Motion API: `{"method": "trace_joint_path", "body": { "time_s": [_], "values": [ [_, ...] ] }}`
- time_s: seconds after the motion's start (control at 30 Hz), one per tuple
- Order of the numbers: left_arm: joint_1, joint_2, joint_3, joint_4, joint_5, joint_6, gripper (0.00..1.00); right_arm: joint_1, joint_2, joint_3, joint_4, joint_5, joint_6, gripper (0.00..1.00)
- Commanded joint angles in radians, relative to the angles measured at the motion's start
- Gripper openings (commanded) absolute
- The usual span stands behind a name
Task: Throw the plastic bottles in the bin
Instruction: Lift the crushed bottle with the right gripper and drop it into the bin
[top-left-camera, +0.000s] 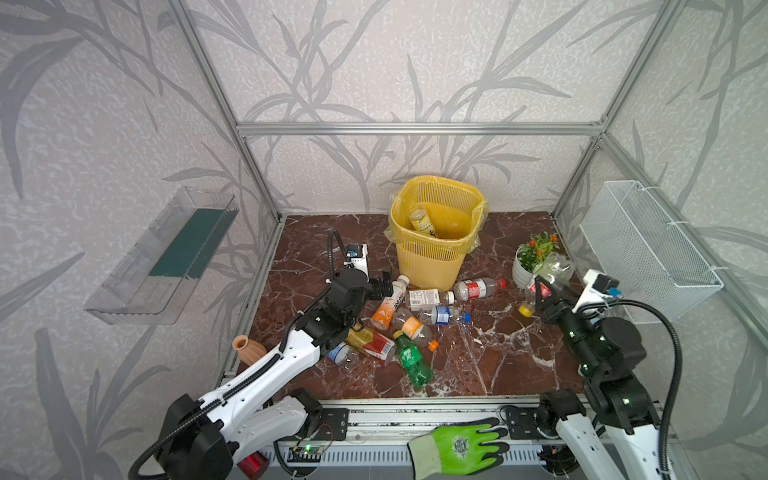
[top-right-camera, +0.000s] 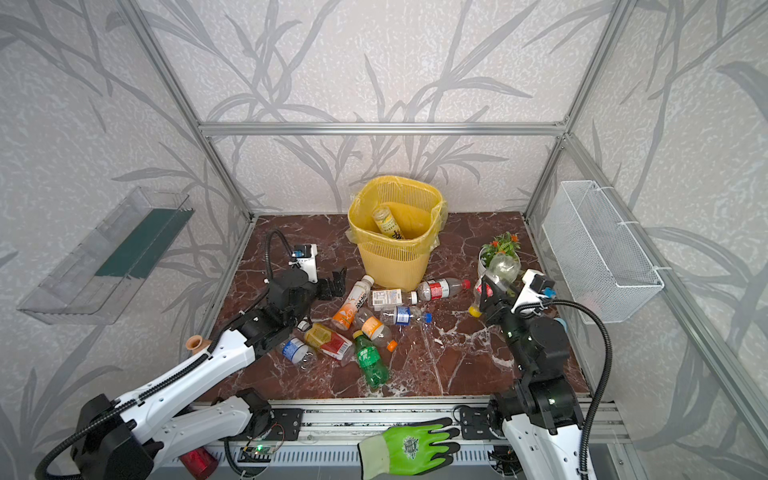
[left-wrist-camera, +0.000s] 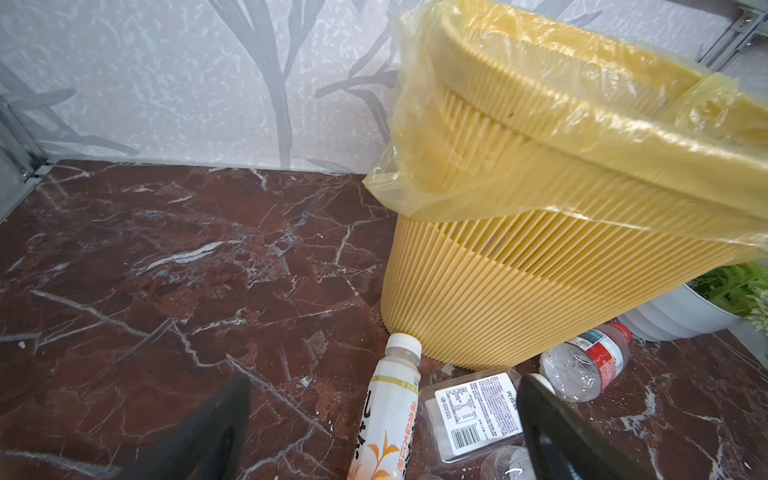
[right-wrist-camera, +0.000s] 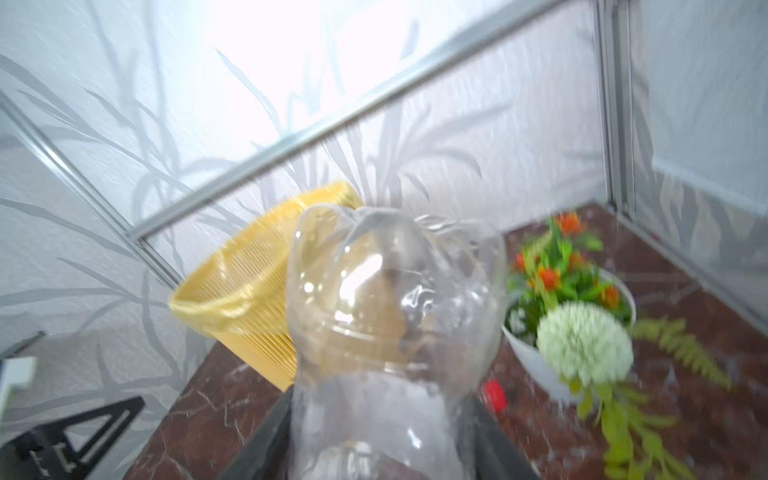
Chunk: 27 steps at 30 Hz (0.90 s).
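The yellow slatted bin (top-left-camera: 432, 257) (top-right-camera: 392, 259) stands at the back middle with one bottle (top-left-camera: 422, 221) inside. Several plastic bottles lie in front of it: a white-and-orange one (top-left-camera: 390, 303) (left-wrist-camera: 390, 415), a white-labelled one (top-left-camera: 428, 298) (left-wrist-camera: 478, 411), a red-labelled one (top-left-camera: 478, 289) (left-wrist-camera: 590, 365), a blue-labelled one (top-left-camera: 444, 315) and a green one (top-left-camera: 411, 359). My left gripper (top-left-camera: 384, 286) (left-wrist-camera: 384, 380) is open high above the table, left of the bin. My right gripper (top-left-camera: 540, 291) (right-wrist-camera: 380, 415) is shut on a clear bottle (top-left-camera: 555, 270) (right-wrist-camera: 390, 299) with a yellow cap, lifted right of the bin.
A potted plant (top-left-camera: 532, 257) (right-wrist-camera: 582, 340) stands just behind the held bottle. A white wire basket (top-left-camera: 648, 249) hangs on the right wall, a clear tray (top-left-camera: 166, 257) on the left. A clay vase (top-left-camera: 247, 349) sits by the left arm; a green glove (top-left-camera: 461, 446) lies on the front rail.
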Motion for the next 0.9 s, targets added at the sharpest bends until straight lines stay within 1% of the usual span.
{"method": "trace_joint_path", "body": {
  "time_s": [0.0,0.1,0.2,0.27,0.37,0.4,0.43,0.5,0.53,0.57,0.6,0.63,0.67,0.7,0.77,0.8,0.87],
  "values": [
    [0.015,0.005,-0.024,-0.022,-0.046,-0.060,0.99,0.002,-0.008,0.066,0.234,-0.002,-0.125,0.55],
    [0.023,0.000,-0.041,-0.031,-0.058,-0.091,0.99,0.001,0.048,0.118,0.428,-0.021,-0.132,0.55],
    [0.029,-0.003,-0.049,-0.050,-0.069,-0.114,0.99,0.001,0.171,0.167,0.612,-0.056,-0.083,0.55],
    [0.032,-0.006,-0.050,-0.063,-0.069,-0.122,0.99,0.001,0.296,0.218,0.690,-0.109,-0.027,0.55],
    [0.033,-0.005,-0.046,-0.077,-0.063,-0.127,0.99,0.018,0.527,0.321,0.747,-0.200,0.066,0.55],
    [0.033,-0.003,-0.043,-0.082,-0.060,-0.129,0.99,0.047,0.616,0.365,0.747,-0.218,0.073,0.55],
    [0.034,0.000,-0.042,-0.086,-0.057,-0.132,0.99,0.092,0.704,0.414,0.724,-0.223,0.050,0.56],
    [0.036,0.009,-0.039,-0.091,-0.052,-0.137,0.99,0.195,0.880,0.533,0.654,-0.215,-0.037,0.59],
    [0.034,0.012,-0.037,-0.095,-0.052,-0.138,0.99,0.231,0.964,0.621,0.571,-0.223,-0.079,0.62],
    [0.035,0.016,-0.033,-0.099,-0.052,-0.141,0.99,0.246,1.041,0.690,0.461,-0.237,-0.101,0.66],
    [0.034,0.019,-0.029,-0.109,-0.052,-0.142,0.99,0.253,1.124,0.797,0.347,-0.245,-0.116,0.71],
    [0.035,0.021,-0.024,-0.119,-0.050,-0.140,0.99,0.253,1.182,0.882,0.263,-0.241,-0.126,0.80],
    [0.035,0.020,-0.021,-0.127,-0.048,-0.138,0.99,0.253,1.214,0.927,0.220,-0.227,-0.141,0.87],
    [0.035,0.017,-0.017,-0.138,-0.049,-0.135,0.99,0.254,1.220,0.946,0.215,-0.200,-0.160,0.91],
    [0.035,0.003,-0.021,-0.140,-0.051,-0.128,0.99,0.254,1.179,0.910,0.270,-0.143,-0.177,0.97],
    [0.036,-0.006,-0.027,-0.135,-0.051,-0.123,0.99,0.254,1.150,0.889,0.287,-0.121,-0.187,0.99],
    [0.035,-0.024,-0.038,-0.117,-0.051,-0.114,0.99,0.254,1.105,0.873,0.281,-0.099,-0.214,0.99]
  ]
}}
